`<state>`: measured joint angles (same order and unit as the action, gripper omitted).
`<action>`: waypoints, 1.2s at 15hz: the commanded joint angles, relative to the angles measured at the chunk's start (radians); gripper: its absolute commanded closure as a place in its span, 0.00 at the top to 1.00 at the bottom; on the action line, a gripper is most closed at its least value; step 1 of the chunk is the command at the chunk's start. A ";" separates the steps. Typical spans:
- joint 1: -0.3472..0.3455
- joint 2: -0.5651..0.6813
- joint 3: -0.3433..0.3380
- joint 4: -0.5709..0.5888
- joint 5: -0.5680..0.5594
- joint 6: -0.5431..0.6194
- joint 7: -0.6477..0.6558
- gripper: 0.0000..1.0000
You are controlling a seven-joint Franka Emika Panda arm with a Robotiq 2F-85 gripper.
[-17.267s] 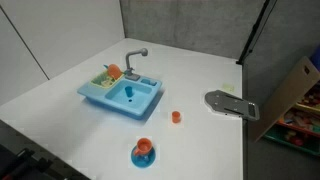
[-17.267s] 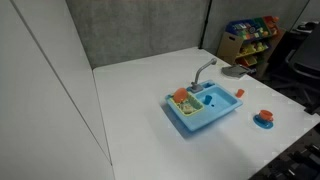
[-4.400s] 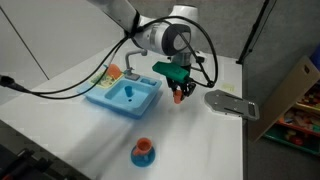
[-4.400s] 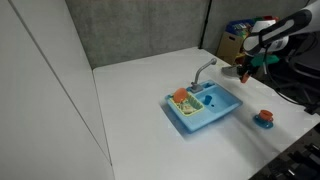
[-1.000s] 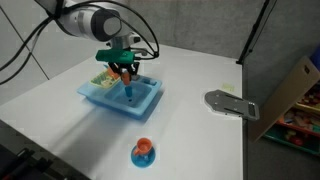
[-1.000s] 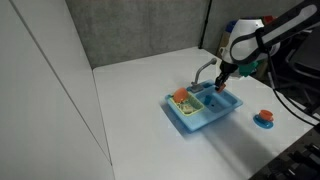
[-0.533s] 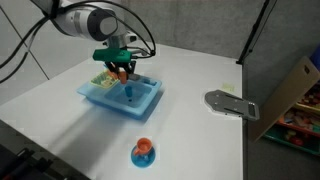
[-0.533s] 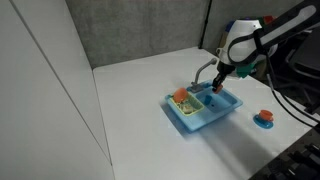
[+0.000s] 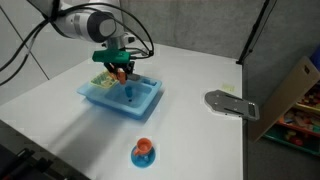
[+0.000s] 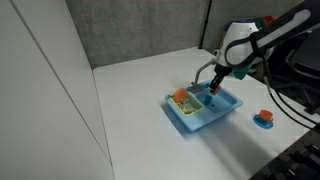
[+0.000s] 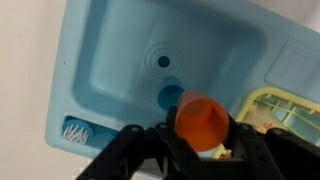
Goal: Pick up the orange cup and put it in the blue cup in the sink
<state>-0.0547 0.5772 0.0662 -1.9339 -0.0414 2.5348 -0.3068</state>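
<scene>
Claw (image 11: 200, 138) is clamping the orange cup (image 11: 200, 120) and hovering over the sink (image 11: 110, 60) basin. Blue cup (image 11: 170, 96) is sitting in the basin by the drain, near the yellow-green rack (image 11: 290, 110).

Gripper (image 11: 197, 128) clamped tight, pointing downward.

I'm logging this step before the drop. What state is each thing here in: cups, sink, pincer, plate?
pincer: shut on the orange cup, above the sink.
orange cup: held in the air, not yet in the blue cup.
blue cup: sits in the basin beside the drain, nothing in it.
sink: on the table, basin holding the blue cup.
blue plate: on the table apart from the sink, orange piece on it.
</scene>
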 commanded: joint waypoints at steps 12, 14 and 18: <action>0.019 0.119 -0.028 0.135 -0.031 0.003 0.034 0.16; 0.022 0.134 -0.030 0.153 -0.031 -0.007 0.040 0.16; 0.028 0.155 -0.035 0.175 -0.032 -0.012 0.050 0.16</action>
<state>-0.0431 0.7065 0.0463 -1.8014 -0.0477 2.5354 -0.2959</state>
